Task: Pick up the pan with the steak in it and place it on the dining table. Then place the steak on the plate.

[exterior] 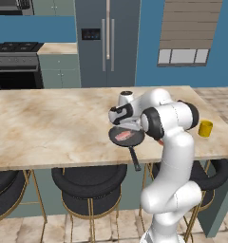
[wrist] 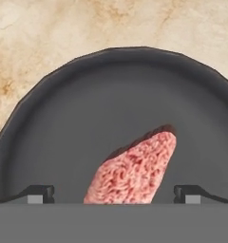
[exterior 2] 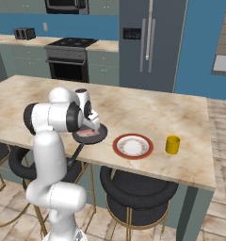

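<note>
The black pan (exterior: 135,139) rests on the dining table (exterior: 49,123) near its front edge, its long handle (exterior: 134,159) sticking out over the edge. The pinkish steak (exterior: 123,136) lies flat inside it. My gripper (exterior: 127,127) hangs just above the pan, pointing down, open with nothing held. In the hand view the steak (wrist: 135,171) sits between my two fingertips (wrist: 40,193), with the pan (wrist: 111,95) floor all around it. From the right, the pan (exterior 2: 100,133) lies just left of the red-rimmed plate (exterior 2: 132,146), which has nothing on it.
A yellow cup (exterior 2: 172,144) stands right of the plate, near the table's right end (exterior: 205,128). Black gold-legged stools (exterior: 90,180) line the table's near side under the pan handle. Stove, counters and fridge (exterior: 106,42) stand far behind.
</note>
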You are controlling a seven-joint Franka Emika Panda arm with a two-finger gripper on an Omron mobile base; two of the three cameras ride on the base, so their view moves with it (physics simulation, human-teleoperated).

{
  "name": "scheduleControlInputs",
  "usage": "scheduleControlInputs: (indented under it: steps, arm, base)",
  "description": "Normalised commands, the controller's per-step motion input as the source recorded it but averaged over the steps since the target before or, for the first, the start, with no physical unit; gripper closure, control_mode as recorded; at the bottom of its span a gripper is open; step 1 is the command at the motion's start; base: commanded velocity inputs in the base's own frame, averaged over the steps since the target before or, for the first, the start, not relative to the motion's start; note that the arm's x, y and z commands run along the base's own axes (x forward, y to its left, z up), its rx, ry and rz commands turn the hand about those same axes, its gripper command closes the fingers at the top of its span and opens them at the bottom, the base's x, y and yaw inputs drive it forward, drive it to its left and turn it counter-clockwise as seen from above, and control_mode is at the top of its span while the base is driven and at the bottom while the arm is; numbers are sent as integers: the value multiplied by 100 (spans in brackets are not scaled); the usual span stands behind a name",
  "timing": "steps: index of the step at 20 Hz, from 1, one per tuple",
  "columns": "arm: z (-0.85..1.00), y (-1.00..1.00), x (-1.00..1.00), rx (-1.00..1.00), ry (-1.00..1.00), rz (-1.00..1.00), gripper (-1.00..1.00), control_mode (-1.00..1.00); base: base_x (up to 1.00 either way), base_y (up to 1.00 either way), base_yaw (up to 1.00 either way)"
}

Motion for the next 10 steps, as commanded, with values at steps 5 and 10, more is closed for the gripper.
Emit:
scheduleControlInputs:
  steps: [5,10]
  arm:
    - [-22,0,6,0,4,-1,-100,-100]
    - [-24,0,7,0,3,-1,-100,-100]
  base:
    - [0,0,0]
    - [0,0,0]
